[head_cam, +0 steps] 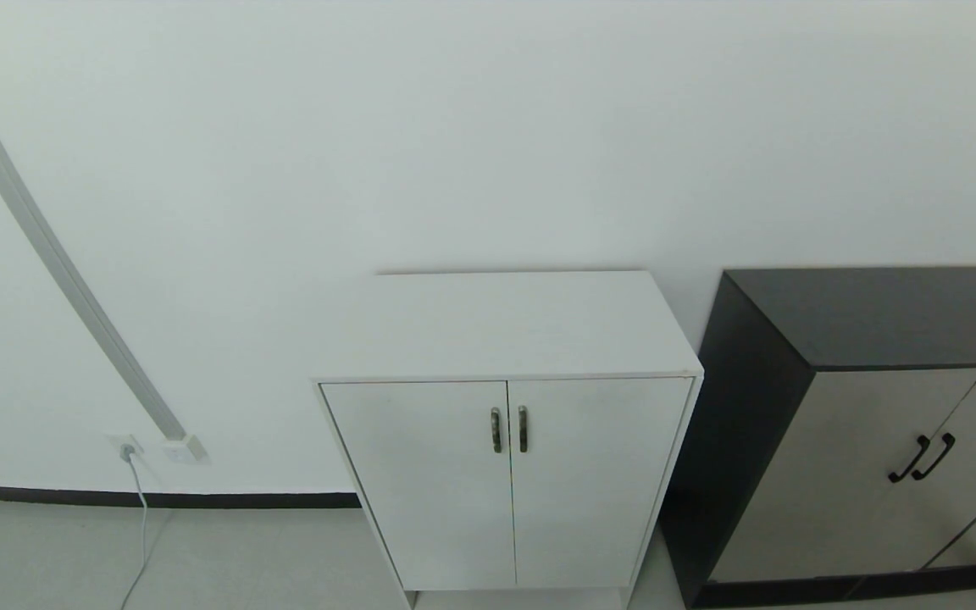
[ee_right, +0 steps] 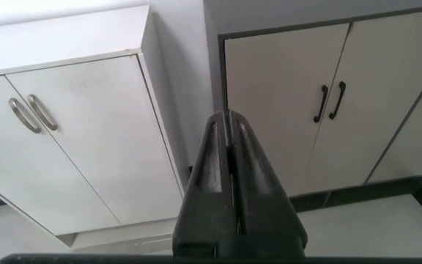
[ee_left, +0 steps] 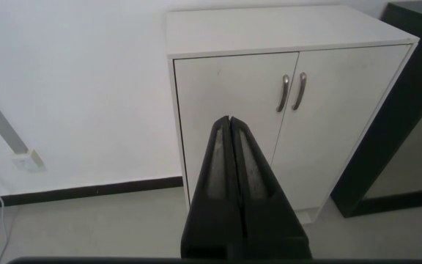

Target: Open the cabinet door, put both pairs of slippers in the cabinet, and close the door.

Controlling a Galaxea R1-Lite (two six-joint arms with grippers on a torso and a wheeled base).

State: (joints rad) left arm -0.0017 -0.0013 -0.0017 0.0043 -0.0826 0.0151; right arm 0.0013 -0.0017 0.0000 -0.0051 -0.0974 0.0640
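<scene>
A white cabinet [head_cam: 509, 474] with two doors stands against the wall, both doors closed, its two metal handles [head_cam: 509, 429] side by side at the middle. The left wrist view has the same cabinet [ee_left: 284, 110] and its handles [ee_left: 291, 92] ahead. My left gripper [ee_left: 229, 121] is shut with nothing in it, held well short of the left door. My right gripper [ee_right: 229, 116] is shut and empty too, held back from the gap between the white cabinet [ee_right: 72, 132] and the dark one.
A dark cabinet [head_cam: 861, 424] with grey doors and black handles [head_cam: 924, 457] stands right beside the white one. A wall socket [head_cam: 125, 446] with a cable sits low on the left, under a slanted conduit [head_cam: 56, 254]. Bare grey floor [head_cam: 158, 555] lies to the left.
</scene>
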